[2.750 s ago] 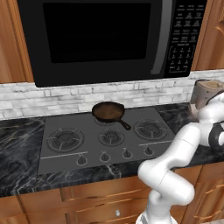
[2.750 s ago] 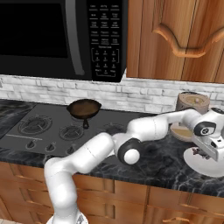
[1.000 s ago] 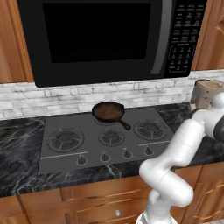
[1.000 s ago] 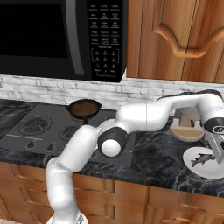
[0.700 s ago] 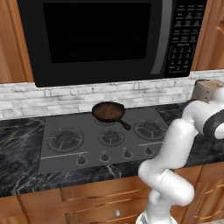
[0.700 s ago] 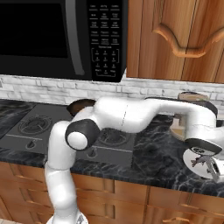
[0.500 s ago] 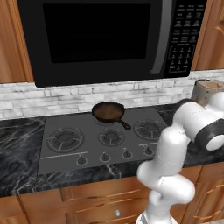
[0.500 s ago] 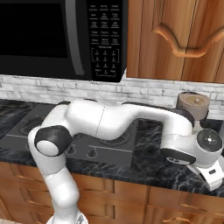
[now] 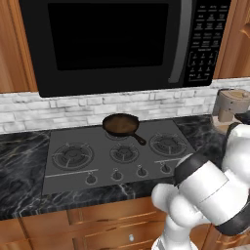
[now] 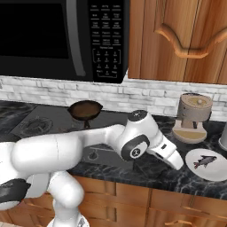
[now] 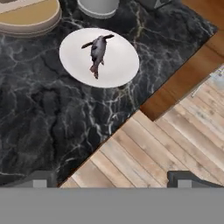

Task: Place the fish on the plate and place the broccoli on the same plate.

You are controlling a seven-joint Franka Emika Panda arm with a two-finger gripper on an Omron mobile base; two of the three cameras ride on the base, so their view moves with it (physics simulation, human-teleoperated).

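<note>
Arm swung left; fish [image 11: 97, 51] lies on white plate [image 11: 120, 65].

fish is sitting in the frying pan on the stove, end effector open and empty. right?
Not quite. The fish lies on the white plate on the counter, not in the frying pan; the hand view shows it. The end effector is open and empty.

1. White plate [image 11: 118, 65], upper centre of the hand view: fish [image 11: 98, 51] at its middle, bare rim around.
2. Upper left: tan base [image 11: 30, 19] just beside the plate.
3. Lower left: open black counter [image 11: 39, 131].
</note>
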